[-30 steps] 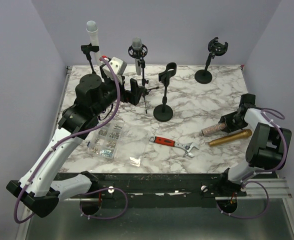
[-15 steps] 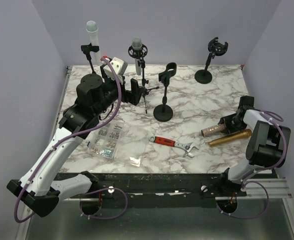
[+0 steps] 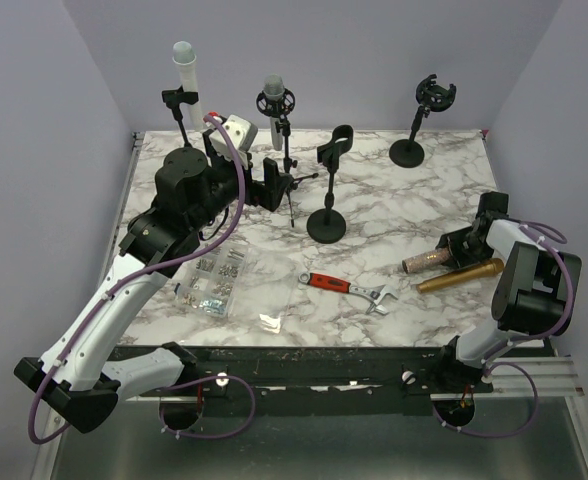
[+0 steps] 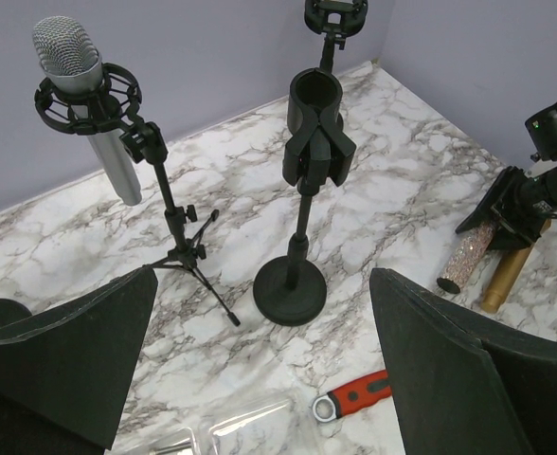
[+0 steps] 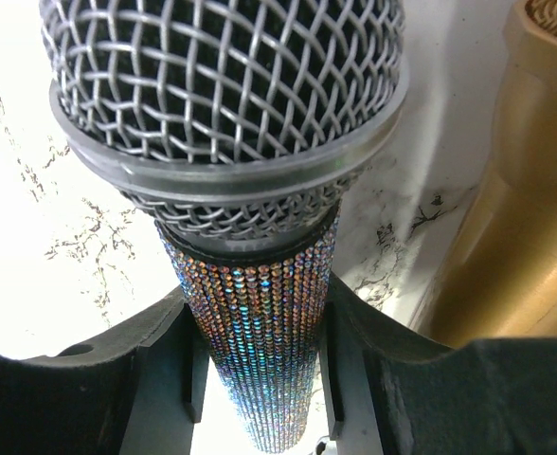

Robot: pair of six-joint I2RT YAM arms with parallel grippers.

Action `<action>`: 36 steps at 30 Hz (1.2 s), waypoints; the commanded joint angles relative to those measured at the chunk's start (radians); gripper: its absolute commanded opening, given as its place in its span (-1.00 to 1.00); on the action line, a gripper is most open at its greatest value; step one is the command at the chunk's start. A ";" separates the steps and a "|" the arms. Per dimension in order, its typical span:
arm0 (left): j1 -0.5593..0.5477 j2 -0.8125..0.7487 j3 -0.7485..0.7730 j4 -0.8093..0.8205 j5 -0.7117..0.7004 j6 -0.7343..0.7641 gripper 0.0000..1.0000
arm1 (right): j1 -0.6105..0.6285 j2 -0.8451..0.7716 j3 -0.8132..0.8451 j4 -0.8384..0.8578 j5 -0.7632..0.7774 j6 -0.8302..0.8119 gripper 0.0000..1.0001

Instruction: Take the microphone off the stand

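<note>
We see the silver microphone (image 4: 70, 57) seated in its stand, with the left jaws wide open.
It sits at about 11 o'clock on the tabletop (image 3: 394, 200): a round mesh head over a plain grey barrel, hung tilted in a black ring mount (image 4: 87, 100) atop a thin tripod stand (image 4: 176, 227). The left gripper (image 3: 271, 183) sits just at its 7 o'clock, jaws spread and holding nothing. Over at 4 o'clock we find the right gripper (image 3: 452, 245), its jaws half open on both sides of a glitter microphone (image 5: 260, 313), which has a rhinestone-covered handle and a silver mesh head. It lies flat on the marble beside a gold microphone (image 3: 461, 275).
</note>
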 commanded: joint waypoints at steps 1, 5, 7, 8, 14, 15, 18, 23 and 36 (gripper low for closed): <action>-0.010 -0.001 0.000 0.016 -0.022 0.013 0.97 | -0.004 0.023 -0.038 0.038 0.031 -0.013 0.01; -0.011 -0.002 0.000 0.016 -0.024 0.014 0.97 | -0.004 0.014 -0.041 0.043 0.029 -0.018 0.35; -0.012 -0.002 -0.001 0.016 -0.025 0.014 0.97 | -0.005 0.008 -0.044 0.045 0.027 -0.019 0.36; -0.014 -0.002 -0.001 0.015 -0.026 0.015 0.97 | -0.005 0.005 -0.043 0.045 0.024 -0.020 0.36; -0.017 -0.002 0.001 0.014 -0.026 0.015 0.97 | -0.004 -0.023 -0.038 0.043 0.030 -0.032 0.43; -0.018 -0.004 0.000 0.015 -0.026 0.016 0.97 | -0.004 -0.030 -0.036 0.043 0.032 -0.034 0.46; -0.020 -0.002 0.001 0.015 -0.026 0.016 0.97 | -0.004 -0.053 -0.031 0.038 0.035 -0.045 0.50; -0.023 -0.002 0.001 0.014 -0.026 0.015 0.97 | -0.004 -0.094 -0.024 0.043 0.023 -0.066 0.68; -0.033 0.010 0.001 0.012 -0.017 0.011 0.97 | 0.009 -0.203 0.035 0.041 -0.060 -0.136 0.88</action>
